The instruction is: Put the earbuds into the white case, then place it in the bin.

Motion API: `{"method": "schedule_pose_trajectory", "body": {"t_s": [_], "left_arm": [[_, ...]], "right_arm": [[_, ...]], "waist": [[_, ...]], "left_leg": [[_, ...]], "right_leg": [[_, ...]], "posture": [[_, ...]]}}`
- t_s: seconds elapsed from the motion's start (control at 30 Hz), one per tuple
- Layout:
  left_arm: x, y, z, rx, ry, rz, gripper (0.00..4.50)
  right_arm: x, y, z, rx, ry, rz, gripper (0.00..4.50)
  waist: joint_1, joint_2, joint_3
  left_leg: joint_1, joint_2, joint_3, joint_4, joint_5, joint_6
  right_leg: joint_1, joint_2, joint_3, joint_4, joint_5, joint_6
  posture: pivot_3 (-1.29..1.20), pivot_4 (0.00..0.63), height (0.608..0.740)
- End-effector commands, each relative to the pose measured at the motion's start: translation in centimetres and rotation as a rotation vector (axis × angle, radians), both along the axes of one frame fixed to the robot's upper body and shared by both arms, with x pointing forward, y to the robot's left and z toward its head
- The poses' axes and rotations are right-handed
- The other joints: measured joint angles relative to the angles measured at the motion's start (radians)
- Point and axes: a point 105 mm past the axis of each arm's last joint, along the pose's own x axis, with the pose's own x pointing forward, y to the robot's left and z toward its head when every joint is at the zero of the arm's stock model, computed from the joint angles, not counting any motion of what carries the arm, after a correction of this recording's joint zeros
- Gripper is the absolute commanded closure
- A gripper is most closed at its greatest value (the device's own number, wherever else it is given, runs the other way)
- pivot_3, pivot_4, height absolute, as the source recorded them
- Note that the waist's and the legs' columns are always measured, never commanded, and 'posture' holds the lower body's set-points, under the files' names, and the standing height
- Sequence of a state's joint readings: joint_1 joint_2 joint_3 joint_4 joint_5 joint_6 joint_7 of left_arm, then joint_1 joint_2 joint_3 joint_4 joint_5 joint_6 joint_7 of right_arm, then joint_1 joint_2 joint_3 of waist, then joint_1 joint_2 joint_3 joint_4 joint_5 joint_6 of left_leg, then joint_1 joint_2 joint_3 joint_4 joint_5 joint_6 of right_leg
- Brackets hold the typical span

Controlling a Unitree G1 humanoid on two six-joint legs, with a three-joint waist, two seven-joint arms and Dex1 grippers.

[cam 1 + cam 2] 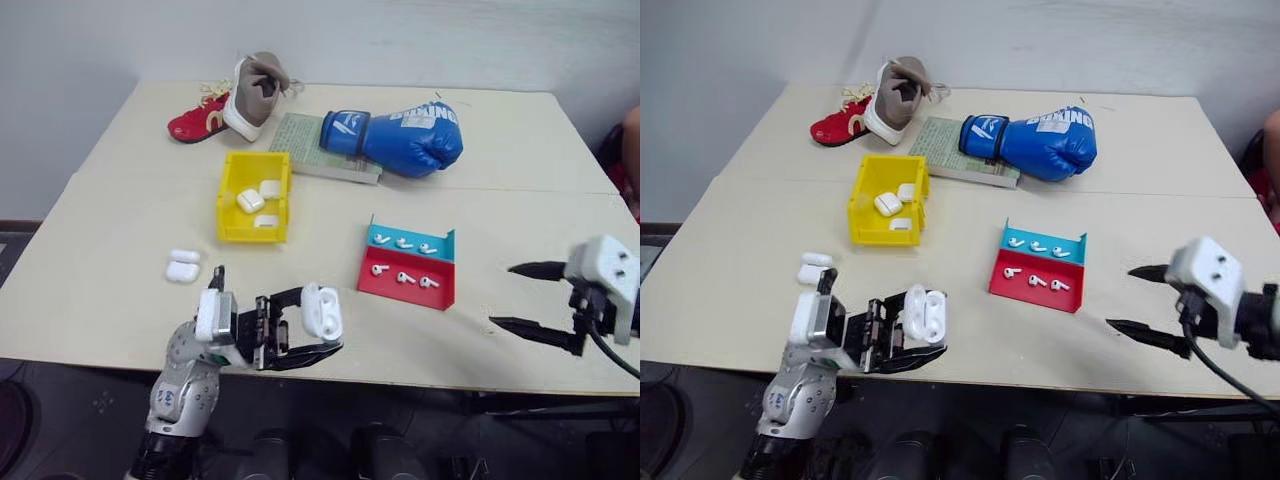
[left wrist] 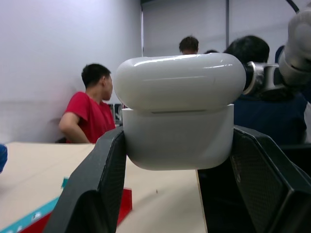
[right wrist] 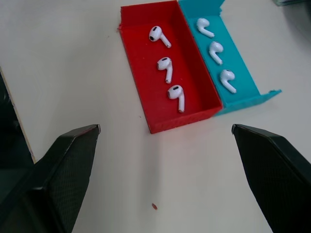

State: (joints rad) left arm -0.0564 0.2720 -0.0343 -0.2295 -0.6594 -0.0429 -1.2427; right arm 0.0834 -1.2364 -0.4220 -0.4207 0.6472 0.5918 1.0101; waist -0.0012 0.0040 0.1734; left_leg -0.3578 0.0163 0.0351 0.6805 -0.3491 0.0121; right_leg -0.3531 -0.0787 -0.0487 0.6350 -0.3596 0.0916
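The left gripper was clamped on a small glossy white rounded earbud case, held above the near edge of the pale table; its lid was open, folded back. The right gripper hung with its jaws spread and nothing between them, just right of the flat red and teal tray, where six tiny white stemmed earbuds lay in two rows. The bright yellow plastic bin, already holding three cases, stood farther back on the left. To do this step well, the right gripper should probably descend squarely over one earbud and pinch its stem, while the case is kept steady with its lid opened.
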Motion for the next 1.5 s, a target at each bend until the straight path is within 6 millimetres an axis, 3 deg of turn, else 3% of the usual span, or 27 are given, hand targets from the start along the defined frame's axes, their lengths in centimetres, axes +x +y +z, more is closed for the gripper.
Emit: {"method": "schedule_pose_trajectory", "body": {"t_s": [0.03, 0.17, 0.2, 0.3, 0.47, 0.73, 1.5], "left_arm": [[-0.5, 0.5, -0.2, 0.018, -0.027, -0.002, 1.74], [-0.6, 0.6, -0.4, 0.026, -0.030, -0.003, 1.74], [-0.5, 0.6, -0.3, 0.022, -0.028, 0.002, 1.74], [-0.8, 0.2, 0.1, 0.004, -0.027, -0.013, 1.74], [-1.1, -0.4, -0.2, 0.006, -0.027, -0.036, 1.74], [-1.2, -0.5, -0.3, 0.007, -0.032, -0.016, 1.74], [-1.2, -0.1, -0.5, 0.029, -0.039, 0.016, 1.74]], "right_arm": [[0.4, 1.7, -0.1, -0.050, 0.057, 0.022, 0.00], [1.4, 2.8, -0.2, -0.114, 0.050, 0.028, 0.00], [1.8, 3.0, -0.2, -0.130, 0.043, 0.029, 0.18], [2.5, 4.3, -0.2, -0.148, 0.062, 0.057, 0.98], [3.4, 5.4, -1.0, -0.232, 0.092, 0.112, 2.73], [5.7, 6.8, -1.2, -0.291, 0.069, 0.113, 2.73], [8.6, 6.4, -4.0, -0.401, 0.104, 0.080, 2.73]], "waist": [[0.001, -0.001, 0.000], [0.004, 0.000, 0.000], [0.003, 0.000, 0.000], [-0.001, 0.000, 0.000], [-0.002, 0.000, 0.000], [-0.002, 0.000, 0.000], [-0.004, 0.000, 0.000]], "left_leg": [[-0.001, 0.000, 0.000, 0.000, 0.000, 0.000], [-0.009, -0.001, -0.005, 0.002, 0.000, 0.001], [-0.011, -0.001, -0.005, 0.003, 0.000, 0.001], [-0.013, -0.001, -0.005, 0.002, 0.000, 0.001], [-0.012, -0.001, -0.006, 0.002, 0.000, 0.000], [-0.013, -0.001, -0.006, 0.002, 0.000, 0.000], [-0.013, -0.001, -0.006, 0.002, 0.000, 0.000]], "right_leg": [[-0.001, 0.000, 0.000, -0.001, 0.000, 0.000], [-0.004, -0.001, 0.000, -0.006, 0.001, 0.001], [-0.005, -0.001, 0.000, -0.006, 0.001, 0.001], [-0.006, -0.001, -0.001, -0.006, 0.001, 0.002], [-0.006, 0.000, -0.002, -0.006, 0.001, 0.002], [-0.007, -0.001, -0.002, -0.006, 0.001, 0.002], [-0.007, -0.001, -0.004, -0.006, 0.001, 0.002]], "posture": [[0.00, 0.150, 0.740], [0.00, 0.150, 0.740], [0.00, 0.150, 0.740], [0.00, 0.150, 0.740], [0.00, 0.150, 0.740], [0.00, 0.150, 0.740], [0.00, 0.150, 0.740]]}}
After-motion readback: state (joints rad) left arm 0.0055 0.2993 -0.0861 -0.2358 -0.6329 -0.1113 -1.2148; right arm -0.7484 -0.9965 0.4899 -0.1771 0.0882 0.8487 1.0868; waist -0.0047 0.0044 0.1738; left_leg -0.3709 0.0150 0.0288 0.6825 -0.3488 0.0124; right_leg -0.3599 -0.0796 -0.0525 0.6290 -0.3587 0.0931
